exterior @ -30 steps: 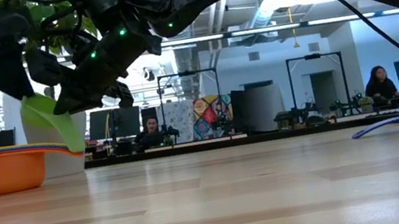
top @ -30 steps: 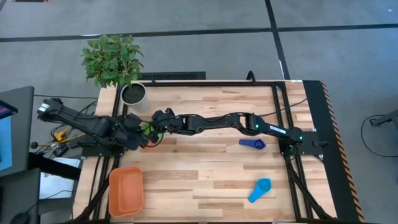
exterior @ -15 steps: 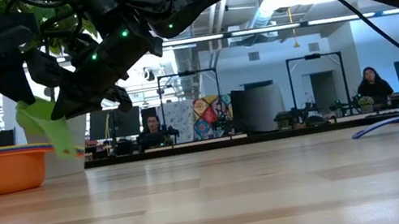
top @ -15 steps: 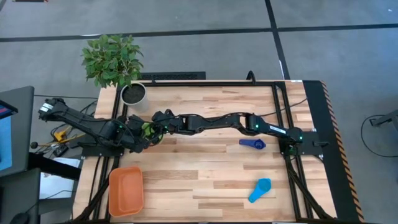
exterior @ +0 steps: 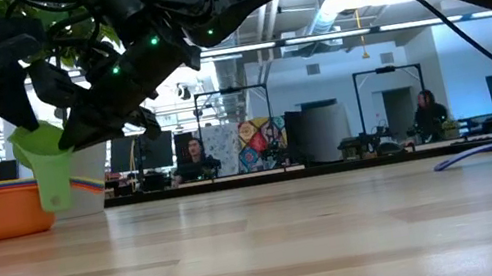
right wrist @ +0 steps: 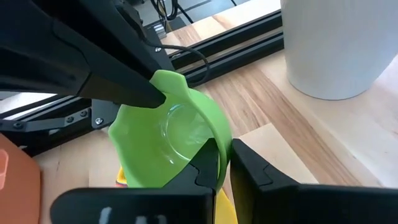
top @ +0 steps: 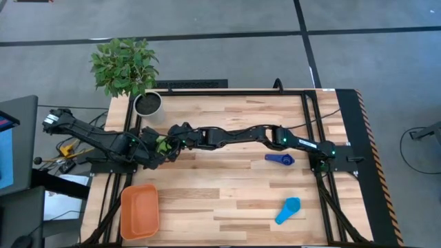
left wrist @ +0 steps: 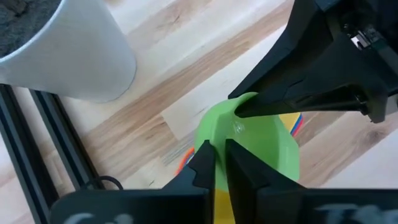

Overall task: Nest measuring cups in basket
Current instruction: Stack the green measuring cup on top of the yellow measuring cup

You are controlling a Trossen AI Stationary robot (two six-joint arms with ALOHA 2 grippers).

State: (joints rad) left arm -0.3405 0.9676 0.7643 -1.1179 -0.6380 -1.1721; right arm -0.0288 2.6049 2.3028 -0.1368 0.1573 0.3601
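The green measuring cup [top: 162,144] hangs between both grippers near the table's far left, its mouth up [right wrist: 168,137], above the table [exterior: 45,163]. My left gripper [left wrist: 219,165] comes at it from the left and my right gripper [right wrist: 224,165] from the right; both are shut on it. Beneath it stands a stack of nested cups, orange outermost [exterior: 5,211], with yellow showing [right wrist: 224,208]. A dark blue cup [top: 280,159] and a light blue cup [top: 289,210] lie on the table's right half. The orange basket [top: 140,210] sits at the near left corner. My left gripper pinches the green cup's rim [left wrist: 208,146] on the side toward the table's left, slanting down from that side. Its fingertips [right wrist: 155,96] meet at a flat lip of the rim. The cup is lifted clear and nearly upright. My right gripper pinches the opposite wall of the green cup [right wrist: 222,144], one finger inside the bowl and one outside. It comes slanting down from the table's right. Its fingers [left wrist: 273,102] close on the rim facing the left gripper.
A white plant pot [top: 147,103] stands at the far left corner, close behind the grippers [right wrist: 342,43]. Black frame rails [left wrist: 37,143] run along the table's left edge. Bare wood lies between the basket and the blue cups. People show in the room beyond.
The green cup has turned from a slant to nearly upright, its lower end swinging in toward the stack. My left gripper has closed on it and my right has stayed nearly shut, both nearly in place.
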